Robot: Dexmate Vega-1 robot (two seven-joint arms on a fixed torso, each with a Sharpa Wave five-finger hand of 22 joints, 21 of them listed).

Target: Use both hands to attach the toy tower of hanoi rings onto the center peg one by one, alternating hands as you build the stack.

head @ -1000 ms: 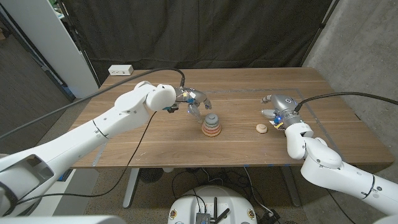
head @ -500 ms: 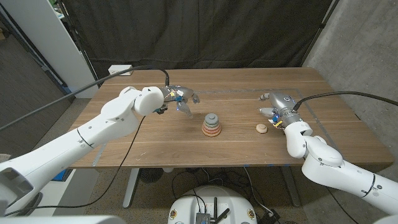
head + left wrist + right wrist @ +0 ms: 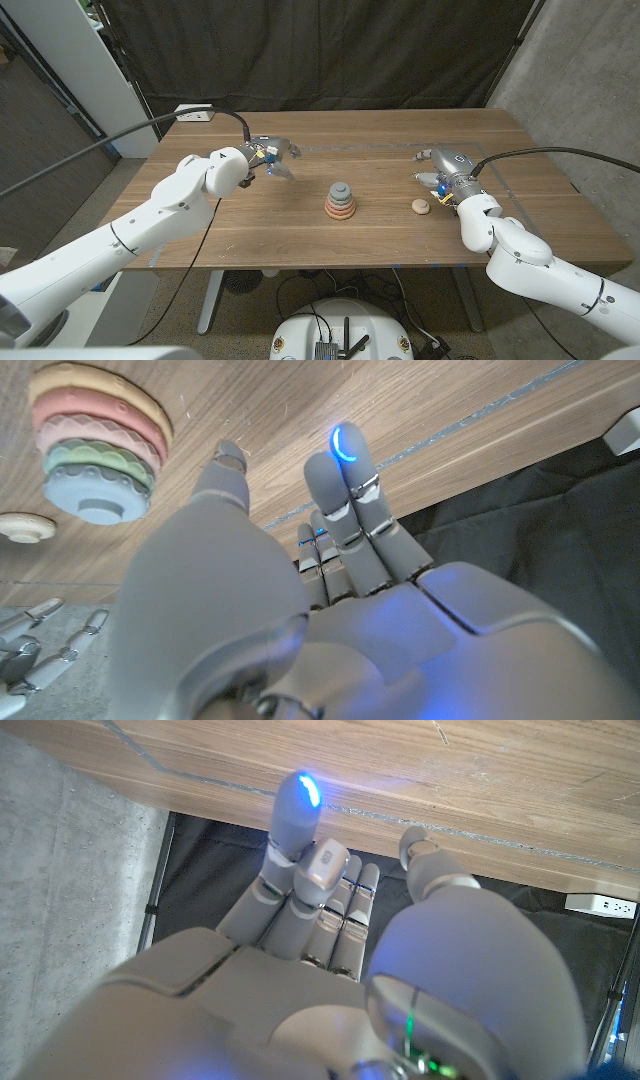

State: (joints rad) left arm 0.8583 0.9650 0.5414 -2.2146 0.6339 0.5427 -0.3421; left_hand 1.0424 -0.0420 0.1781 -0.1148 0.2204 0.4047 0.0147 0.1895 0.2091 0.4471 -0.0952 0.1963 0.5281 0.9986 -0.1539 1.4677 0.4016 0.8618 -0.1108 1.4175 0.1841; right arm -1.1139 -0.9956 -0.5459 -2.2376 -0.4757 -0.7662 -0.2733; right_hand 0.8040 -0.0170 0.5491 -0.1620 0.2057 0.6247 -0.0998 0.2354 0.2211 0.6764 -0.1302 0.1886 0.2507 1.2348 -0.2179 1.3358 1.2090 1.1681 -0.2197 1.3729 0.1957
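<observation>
While the right hand (image 3: pixel 440 180) is hovering empty, fingers loosely apart, the last ring (image 3: pixel 420 206) is lying just beside it on the counter (image 3: pixel 380 240): seemingly light and rigid, best pinched across its rim.

The head camera looked down from above over the whole tabletop (image 3: pixel 400 240). Each wrist camera sat close behind its own hand, facing along the fingers, upturned. Head and left wrist views shared the ring stack (image 3: pixel 341 201) (image 3: pixel 97 455).

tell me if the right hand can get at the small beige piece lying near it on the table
Probably yes. The small beige piece lies on bare wood just in front of the right hand, with nothing between them. The ring stack stands well off toward the table's middle, and the left hand is farther still.
</observation>
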